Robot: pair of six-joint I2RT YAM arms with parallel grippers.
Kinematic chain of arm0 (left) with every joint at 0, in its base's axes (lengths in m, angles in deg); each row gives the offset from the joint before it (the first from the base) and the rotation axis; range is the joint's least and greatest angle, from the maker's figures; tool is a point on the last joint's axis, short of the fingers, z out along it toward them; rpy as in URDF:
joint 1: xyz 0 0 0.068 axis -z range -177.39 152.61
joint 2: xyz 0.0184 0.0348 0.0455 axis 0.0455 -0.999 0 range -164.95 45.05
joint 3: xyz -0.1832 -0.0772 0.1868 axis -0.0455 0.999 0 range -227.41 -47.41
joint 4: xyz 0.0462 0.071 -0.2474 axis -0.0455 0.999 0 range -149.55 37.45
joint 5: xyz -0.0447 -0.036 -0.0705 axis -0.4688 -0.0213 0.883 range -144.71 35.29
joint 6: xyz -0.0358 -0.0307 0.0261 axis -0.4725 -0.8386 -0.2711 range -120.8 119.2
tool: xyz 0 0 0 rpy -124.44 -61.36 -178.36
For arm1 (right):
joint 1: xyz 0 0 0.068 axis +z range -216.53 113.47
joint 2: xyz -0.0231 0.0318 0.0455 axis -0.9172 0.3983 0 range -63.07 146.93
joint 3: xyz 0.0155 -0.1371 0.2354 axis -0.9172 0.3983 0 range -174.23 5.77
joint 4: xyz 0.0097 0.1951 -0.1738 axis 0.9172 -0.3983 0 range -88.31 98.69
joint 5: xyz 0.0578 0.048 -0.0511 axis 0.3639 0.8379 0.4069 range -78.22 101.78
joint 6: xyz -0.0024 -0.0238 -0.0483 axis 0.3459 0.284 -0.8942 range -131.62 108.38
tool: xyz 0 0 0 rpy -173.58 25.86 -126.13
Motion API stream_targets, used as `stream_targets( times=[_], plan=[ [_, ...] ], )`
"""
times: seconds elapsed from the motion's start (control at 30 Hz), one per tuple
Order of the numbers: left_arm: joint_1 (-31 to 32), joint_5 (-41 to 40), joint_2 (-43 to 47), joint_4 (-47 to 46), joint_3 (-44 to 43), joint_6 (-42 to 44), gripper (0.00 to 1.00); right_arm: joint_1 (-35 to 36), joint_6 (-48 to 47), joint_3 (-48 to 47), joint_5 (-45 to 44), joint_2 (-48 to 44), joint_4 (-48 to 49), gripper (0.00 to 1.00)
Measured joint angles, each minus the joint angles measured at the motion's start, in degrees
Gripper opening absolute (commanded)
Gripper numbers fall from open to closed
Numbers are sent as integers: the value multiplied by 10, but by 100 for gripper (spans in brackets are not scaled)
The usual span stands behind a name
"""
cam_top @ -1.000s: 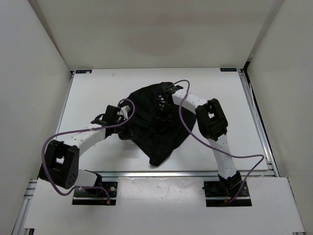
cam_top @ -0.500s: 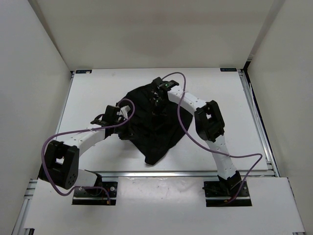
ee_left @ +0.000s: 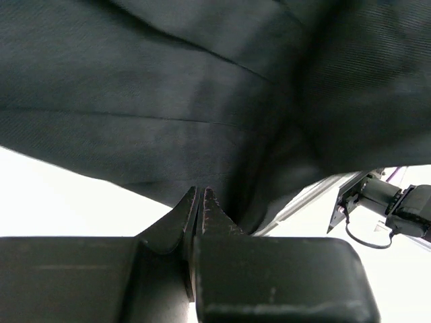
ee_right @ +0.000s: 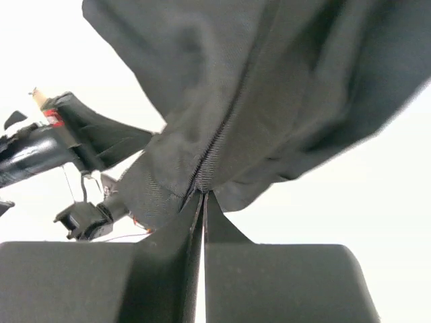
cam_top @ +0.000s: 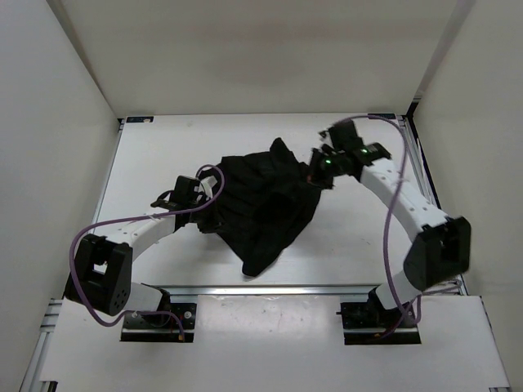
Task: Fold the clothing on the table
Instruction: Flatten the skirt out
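One clenched grip on the crumpled black fabric garment (cam_top: 261, 204): left gripper (ee_left: 200, 200) empty at 9 o'clock, right gripper (ee_right: 203, 202) at 2 o'clock (edge held up). You've no clean fold yet, I judge.

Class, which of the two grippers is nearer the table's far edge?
The right gripper, shut on the far right edge of the clothing. The left gripper is empty over the left edge, lower in the top view.
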Motion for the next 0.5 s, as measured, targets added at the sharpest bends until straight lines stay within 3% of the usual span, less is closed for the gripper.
stream_targets(
  times=[0.27,0.37,0.4,0.47,0.5],
  plan=[
    [-2,0,-4,4,1,1,1,-182,16,291,16,-191,14,0],
    [-3,-1,-5,5,1,3,1,-221,12,330,-7,-240,-35,30],
    [-3,-1,-5,5,1,3,1,-228,10,334,-15,-249,-49,33],
    [-3,-1,-6,7,1,5,1,-233,9,335,-31,-261,-65,56],
    [-2,-1,-7,7,1,5,1,-229,11,335,-38,-266,-69,59]
  ],
)
